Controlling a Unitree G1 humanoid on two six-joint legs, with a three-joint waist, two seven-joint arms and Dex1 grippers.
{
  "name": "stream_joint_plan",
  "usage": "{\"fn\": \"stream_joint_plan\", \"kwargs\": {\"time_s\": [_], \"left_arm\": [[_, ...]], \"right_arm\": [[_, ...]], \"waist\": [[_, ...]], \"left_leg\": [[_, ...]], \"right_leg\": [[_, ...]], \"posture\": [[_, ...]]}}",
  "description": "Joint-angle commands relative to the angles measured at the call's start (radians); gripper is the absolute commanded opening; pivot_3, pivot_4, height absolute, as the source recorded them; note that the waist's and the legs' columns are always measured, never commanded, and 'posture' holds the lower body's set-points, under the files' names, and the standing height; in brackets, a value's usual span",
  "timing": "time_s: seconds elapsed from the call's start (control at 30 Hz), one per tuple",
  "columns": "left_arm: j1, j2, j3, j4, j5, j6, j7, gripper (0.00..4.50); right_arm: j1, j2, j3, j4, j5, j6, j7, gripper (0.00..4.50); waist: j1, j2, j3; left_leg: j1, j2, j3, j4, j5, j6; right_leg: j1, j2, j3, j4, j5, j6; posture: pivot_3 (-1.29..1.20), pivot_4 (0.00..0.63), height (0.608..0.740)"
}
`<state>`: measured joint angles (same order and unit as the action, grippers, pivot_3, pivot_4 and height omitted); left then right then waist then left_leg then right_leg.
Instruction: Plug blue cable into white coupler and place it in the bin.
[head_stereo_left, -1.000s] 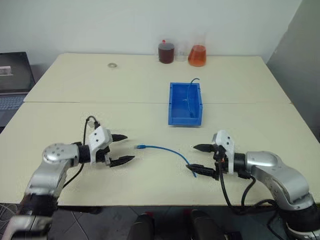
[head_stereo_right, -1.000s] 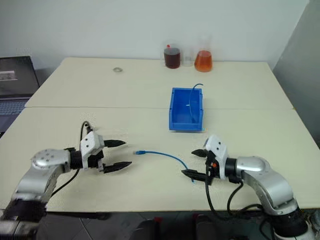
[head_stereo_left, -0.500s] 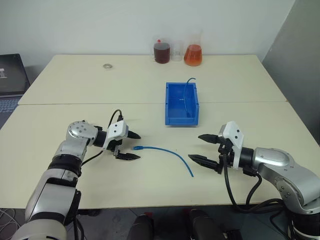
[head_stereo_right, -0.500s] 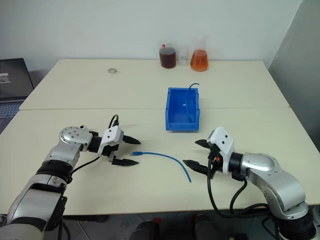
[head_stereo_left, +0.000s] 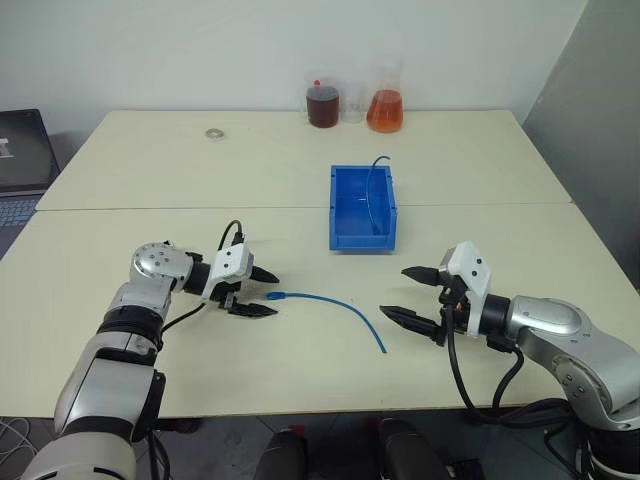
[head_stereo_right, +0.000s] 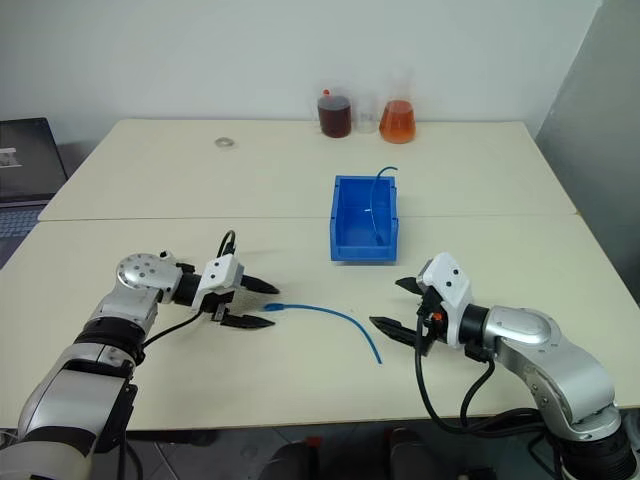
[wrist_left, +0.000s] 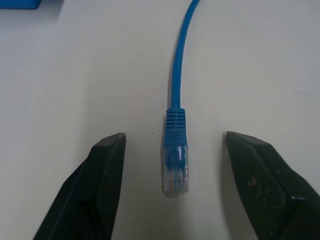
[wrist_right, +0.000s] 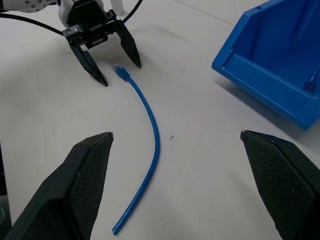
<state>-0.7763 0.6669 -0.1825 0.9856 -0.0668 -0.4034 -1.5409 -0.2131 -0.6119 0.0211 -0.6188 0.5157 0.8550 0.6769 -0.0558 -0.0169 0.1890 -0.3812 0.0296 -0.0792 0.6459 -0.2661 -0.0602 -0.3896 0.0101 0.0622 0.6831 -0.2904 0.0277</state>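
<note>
Left fingers bracket the cable's plug, ready to pinch it

The left gripper (head_stereo_left: 258, 291) sits low on the tabletop (head_stereo_left: 140, 180) with its fingers (wrist_left: 102, 185) parted to a middling gap, the clear plug of the blue cable (head_stereo_left: 335, 305) lying between them and touching neither; they hold nothing yet. That straddle looks meant to take the plug end, the part that must go into a coupler. From there the cable curves over the tabletop, its far end stopping just short of the right gripper (head_stereo_left: 415, 296), whose fingers (wrist_right: 87, 175) stand wide and empty, probably waiting. Farther beyond both grippers stands the bin (head_stereo_left: 362, 209), another blue cable lying in it with one end sticking out over its far wall. I cannot pick out the white coupler.
</note>
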Motion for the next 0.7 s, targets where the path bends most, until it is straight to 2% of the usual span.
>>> {"fn": "stream_joint_plan", "kwargs": {"time_s": [0.03,0.2,0.27,0.3,0.4,0.53,0.7], "left_arm": [[0.022,0.024,0.001,0.026,0.038,0.004,0.016,2.34],[0.040,0.030,0.012,0.008,0.035,0.007,0.021,1.29],[0.057,0.031,0.019,-0.012,0.028,0.012,0.019,1.05],[0.070,0.028,0.027,-0.039,0.016,0.026,0.017,0.73],[0.118,0.023,0.053,-0.176,-0.036,0.119,0.005,0.25],[0.187,0.033,0.102,-0.458,-0.147,0.419,0.035,0.25],[0.229,0.023,0.205,-0.801,-0.380,0.953,0.195,0.25]], "right_arm": [[-0.011,-0.011,-0.009,-0.009,0.010,-0.029,0.008,4.34],[-0.017,-0.012,0.005,0.006,0.005,-0.042,0.012,4.34],[-0.022,-0.010,0.014,0.015,-0.002,-0.047,0.012,4.34],[-0.019,-0.012,0.019,0.020,-0.008,-0.054,0.012,4.34],[-0.008,-0.014,0.025,0.019,-0.015,-0.063,0.010,4.34],[0.017,-0.017,-0.006,-0.015,0.015,-0.040,0.004,4.34],[0.034,0.002,-0.120,-0.103,0.221,0.089,-0.023,4.34]], "waist": [[0.000,0.000,0.000],[0.000,0.000,0.000],[0.000,0.000,-0.001],[0.000,0.000,-0.001],[0.000,0.000,-0.001],[0.000,0.000,-0.001],[0.006,0.000,0.000]], "left_leg": [[0.000,0.000,0.000,0.000,0.000,0.000],[0.001,0.000,0.000,0.000,0.000,0.000],[0.001,0.000,0.000,0.000,0.000,0.000],[0.001,0.000,0.000,0.000,0.000,0.000],[0.001,0.000,0.000,0.000,0.000,0.000],[-0.001,0.000,0.000,0.000,0.000,0.000],[-0.003,0.000,-0.002,0.001,0.000,0.000]], "right_leg": [[0.000,0.000,0.000,0.000,0.000,0.000],[0.000,0.000,0.000,0.001,0.000,0.000],[0.000,0.000,0.000,0.001,0.000,0.000],[0.000,0.000,0.000,0.001,0.000,0.000],[0.000,0.000,0.000,0.001,0.000,0.000],[0.000,0.000,0.000,0.001,0.000,0.000],[-0.001,-0.001,-0.002,-0.001,0.000,0.000]], "posture": [[0.00,0.150,0.740],[0.00,0.150,0.740],[0.00,0.150,0.740],[0.00,0.150,0.740],[0.00,0.150,0.740],[0.00,0.150,0.740],[0.00,0.150,0.740]]}}
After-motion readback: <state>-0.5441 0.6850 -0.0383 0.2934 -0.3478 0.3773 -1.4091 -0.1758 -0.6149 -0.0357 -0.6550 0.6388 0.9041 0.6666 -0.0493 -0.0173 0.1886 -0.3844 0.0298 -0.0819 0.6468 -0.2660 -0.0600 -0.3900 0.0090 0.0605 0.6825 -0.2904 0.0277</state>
